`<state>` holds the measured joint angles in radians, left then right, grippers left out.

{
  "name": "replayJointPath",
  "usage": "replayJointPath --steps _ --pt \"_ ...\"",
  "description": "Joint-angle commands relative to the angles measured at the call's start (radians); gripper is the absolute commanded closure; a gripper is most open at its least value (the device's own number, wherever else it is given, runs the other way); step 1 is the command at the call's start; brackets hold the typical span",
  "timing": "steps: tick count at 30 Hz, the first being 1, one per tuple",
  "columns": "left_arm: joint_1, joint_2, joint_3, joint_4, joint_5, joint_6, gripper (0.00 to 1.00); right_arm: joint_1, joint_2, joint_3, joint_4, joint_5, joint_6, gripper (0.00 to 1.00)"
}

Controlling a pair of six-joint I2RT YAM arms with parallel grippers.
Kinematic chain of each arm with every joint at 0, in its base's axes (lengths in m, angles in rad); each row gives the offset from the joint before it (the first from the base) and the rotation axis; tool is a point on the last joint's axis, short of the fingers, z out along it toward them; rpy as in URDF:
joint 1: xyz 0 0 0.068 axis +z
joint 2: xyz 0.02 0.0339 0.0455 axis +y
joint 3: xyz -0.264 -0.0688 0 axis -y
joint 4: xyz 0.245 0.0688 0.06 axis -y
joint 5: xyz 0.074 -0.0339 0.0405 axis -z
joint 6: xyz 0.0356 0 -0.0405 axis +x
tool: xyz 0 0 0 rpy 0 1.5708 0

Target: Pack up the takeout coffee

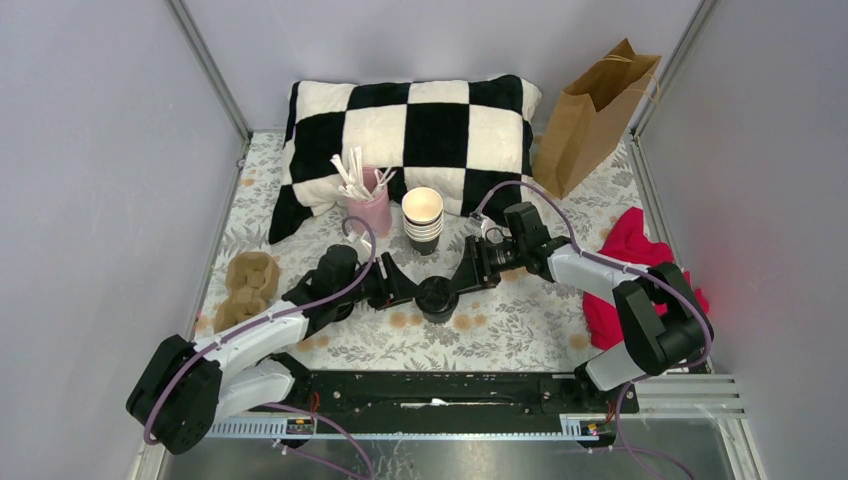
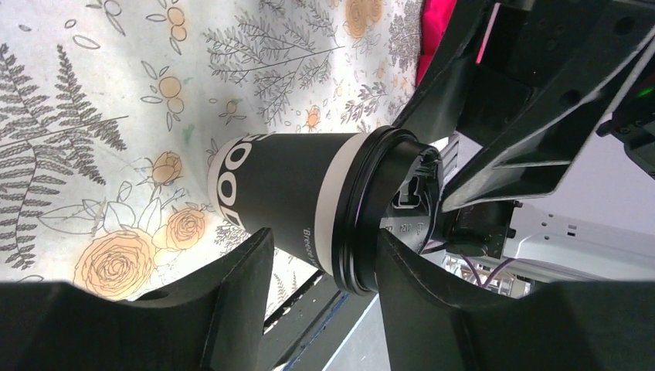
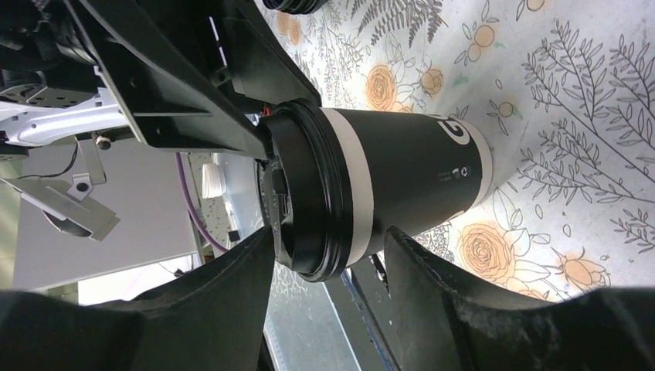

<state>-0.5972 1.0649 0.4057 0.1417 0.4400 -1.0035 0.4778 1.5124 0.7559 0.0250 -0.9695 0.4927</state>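
The coffee cup point(image 1: 437, 298) stands upright on the table, in front of the checkered pillow point(image 1: 410, 130) toward the arms. Its long axis is vertical and its lid faces up. The left gripper point(image 2: 323, 236) and the right gripper point(image 3: 328, 232) meet at it from either side, each with its jaws partway apart astride the lid's rim. Whether they press it I cannot tell.

At the pillow's front edge a pink cup point(image 1: 370, 212) holds white sticks, and beside it is a stack of lidless cups point(image 1: 423, 222). A brown paper bag point(image 1: 595, 115) stands to the right of the pillow, its contents hidden.
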Motion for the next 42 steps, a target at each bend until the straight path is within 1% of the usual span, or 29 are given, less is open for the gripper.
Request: replayJointPath --steps 1,6,11,15,18,20,22,24,27,29,32,34,37,38,41,42 --pt "0.002 0.005 -0.028 0.036 -0.034 0.015 0.47 -0.002 0.011 0.015 0.065 -0.023 0.027 0.38" --pt "0.002 0.018 -0.041 0.022 -0.050 0.016 0.51 -0.002 0.055 -0.011 0.120 0.017 0.071 0.38" --pt "0.002 0.013 -0.051 0.002 -0.070 0.024 0.51 -0.004 0.095 -0.099 0.232 0.084 0.140 0.39" --pt "0.002 0.014 -0.054 0.005 -0.060 0.028 0.51 -0.019 0.122 -0.160 0.282 0.089 0.164 0.39" --pt "0.002 0.014 -0.050 0.007 -0.049 0.029 0.52 -0.021 0.082 -0.139 0.226 0.089 0.146 0.39" --pt "0.002 0.010 -0.045 0.009 -0.045 0.025 0.51 -0.021 0.041 -0.111 0.218 0.039 0.158 0.37" --pt "0.002 0.004 -0.039 0.007 -0.043 0.024 0.51 -0.021 0.003 -0.093 0.242 -0.017 0.195 0.31" --pt "0.002 -0.002 -0.034 0.007 -0.043 0.023 0.51 -0.021 -0.022 -0.091 0.252 -0.043 0.213 0.23" --pt "0.002 0.000 -0.033 0.007 -0.045 0.020 0.51 -0.021 -0.042 -0.116 0.263 -0.059 0.219 0.22" --pt "0.002 0.000 -0.034 0.008 -0.045 0.017 0.51 -0.021 -0.044 -0.156 0.311 -0.066 0.235 0.22" --pt "0.001 0.000 -0.035 0.007 -0.042 0.017 0.51 -0.021 -0.012 -0.187 0.336 -0.057 0.235 0.25" --pt "0.002 0.001 -0.030 0.006 -0.036 0.017 0.51 -0.021 -0.019 -0.198 0.341 -0.051 0.234 0.26" --pt "0.001 0.003 -0.021 0.001 -0.031 0.020 0.51 -0.026 -0.078 -0.207 0.325 -0.045 0.237 0.25" --pt "0.000 0.003 -0.020 0.001 -0.031 0.020 0.51 -0.037 -0.099 -0.218 0.343 -0.051 0.258 0.24" --pt "0.000 0.007 -0.019 0.002 -0.032 0.019 0.51 -0.105 -0.143 -0.288 0.479 -0.088 0.374 0.18" --pt "0.000 0.007 -0.019 0.002 -0.031 0.018 0.51 -0.112 -0.150 -0.293 0.469 -0.094 0.367 0.18"
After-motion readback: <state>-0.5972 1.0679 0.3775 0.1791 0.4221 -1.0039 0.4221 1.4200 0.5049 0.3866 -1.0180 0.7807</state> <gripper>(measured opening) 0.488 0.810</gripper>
